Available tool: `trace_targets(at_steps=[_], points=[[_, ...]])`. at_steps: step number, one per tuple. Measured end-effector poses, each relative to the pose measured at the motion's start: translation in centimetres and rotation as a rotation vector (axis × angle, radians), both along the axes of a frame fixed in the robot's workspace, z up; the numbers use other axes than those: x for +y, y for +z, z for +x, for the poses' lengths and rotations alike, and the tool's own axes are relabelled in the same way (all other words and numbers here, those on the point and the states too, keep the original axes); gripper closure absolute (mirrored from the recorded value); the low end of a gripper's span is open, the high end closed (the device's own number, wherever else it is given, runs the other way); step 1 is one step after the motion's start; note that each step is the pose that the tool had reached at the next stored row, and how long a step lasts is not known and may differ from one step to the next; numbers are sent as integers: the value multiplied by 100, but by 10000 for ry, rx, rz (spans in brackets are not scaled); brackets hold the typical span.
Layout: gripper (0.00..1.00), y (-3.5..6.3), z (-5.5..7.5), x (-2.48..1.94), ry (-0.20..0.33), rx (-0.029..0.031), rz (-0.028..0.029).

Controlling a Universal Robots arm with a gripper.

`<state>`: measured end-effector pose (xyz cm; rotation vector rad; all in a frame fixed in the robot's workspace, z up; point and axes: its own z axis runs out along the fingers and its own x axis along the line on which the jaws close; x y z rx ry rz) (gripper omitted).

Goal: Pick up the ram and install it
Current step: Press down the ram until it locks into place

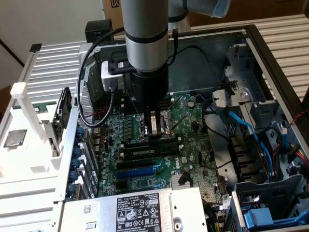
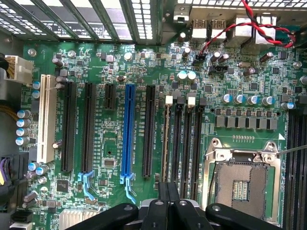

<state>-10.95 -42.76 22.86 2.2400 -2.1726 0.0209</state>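
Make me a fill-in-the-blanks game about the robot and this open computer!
1. The robot's hand hangs over the motherboard with its fingers ___.
2. Among the long black slots, one long slot is coloured ___.
3. The slot at the board's edge is coloured ___.
4. The twisted wires are black and ___.

Missing words: shut, blue, white, red.

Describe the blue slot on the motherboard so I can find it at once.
Start at the open computer case and the green motherboard inside it. Between the gripper and the silver labelled box runs a row of long parallel slots. The blue slot is the only bright blue one; its neighbours are black.
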Motion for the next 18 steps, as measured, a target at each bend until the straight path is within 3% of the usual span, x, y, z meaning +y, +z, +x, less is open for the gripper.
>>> trace_targets(at_steps=[18], points=[[90,-13,0,1,0,38,4]])
